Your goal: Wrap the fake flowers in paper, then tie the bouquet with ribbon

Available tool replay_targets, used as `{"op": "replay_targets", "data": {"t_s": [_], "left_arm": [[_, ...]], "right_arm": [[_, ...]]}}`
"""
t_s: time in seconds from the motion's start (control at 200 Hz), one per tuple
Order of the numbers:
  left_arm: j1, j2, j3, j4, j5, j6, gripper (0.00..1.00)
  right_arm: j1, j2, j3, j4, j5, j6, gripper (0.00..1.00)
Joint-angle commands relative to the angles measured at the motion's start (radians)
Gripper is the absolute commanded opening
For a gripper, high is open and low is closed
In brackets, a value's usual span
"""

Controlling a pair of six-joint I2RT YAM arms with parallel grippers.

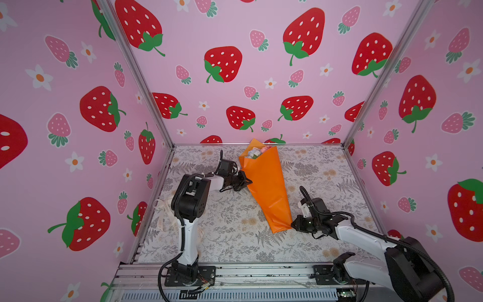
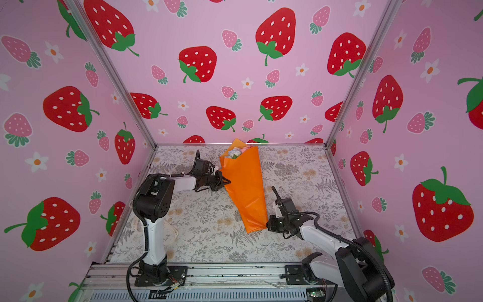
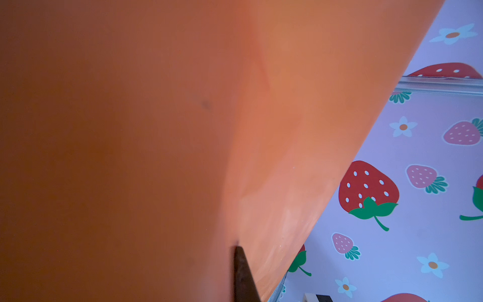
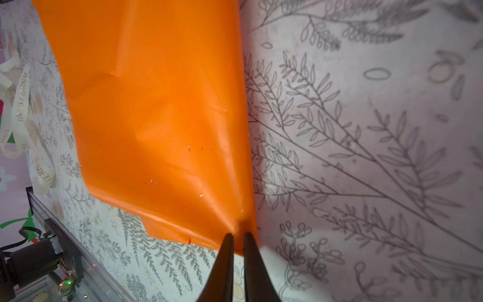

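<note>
**Bouquet of fake flowers [image 1: 266, 188] wrapped and held; ribbon [image 1: 161, 206] not on**

Bouquet lies slanted at centre frame in both top views. The blooms point toward the back wall and the narrow end toward lower right. Orange wrapping paper [image 4: 156, 117] is closed around the stems.

- **Right gripper [image 4: 237, 235]:** fingers nearly together, pinching the paper's bottom corner.
- **Left gripper [image 1: 247, 181]:** pressed together at the wrap's left edge, apparently nipping paper.

Cream ribbon lies loose on the table [image 1: 222, 243], lower left, beside the left arm.

Judgement: nothing binds the wrap yet, so the tying is all still to do.
</note>
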Motion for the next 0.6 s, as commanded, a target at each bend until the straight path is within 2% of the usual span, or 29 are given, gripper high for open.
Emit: {"op": "replay_targets", "data": {"t_s": [0.0,0.1,0.21,0.49,0.595], "left_arm": [[0.004,0.0,0.027,-0.019,0.01,0.006,0.07],[0.003,-0.003,0.023,-0.018,0.01,0.004,0.07],[0.002,-0.006,0.017,-0.017,0.01,0.004,0.07],[-0.002,-0.009,0.013,-0.017,0.012,0.003,0.08],[-0.002,-0.025,-0.003,-0.02,0.019,0.003,0.16]], "right_arm": [[-0.003,-0.072,0.061,-0.024,-0.008,-0.02,0.14],[0.003,-0.084,0.056,0.101,-0.121,0.022,0.14],[0.047,-0.01,0.074,0.202,-0.187,0.053,0.14],[0.146,0.238,0.125,0.265,-0.214,0.002,0.15],[0.16,0.308,0.11,0.253,-0.201,-0.014,0.15]]}}
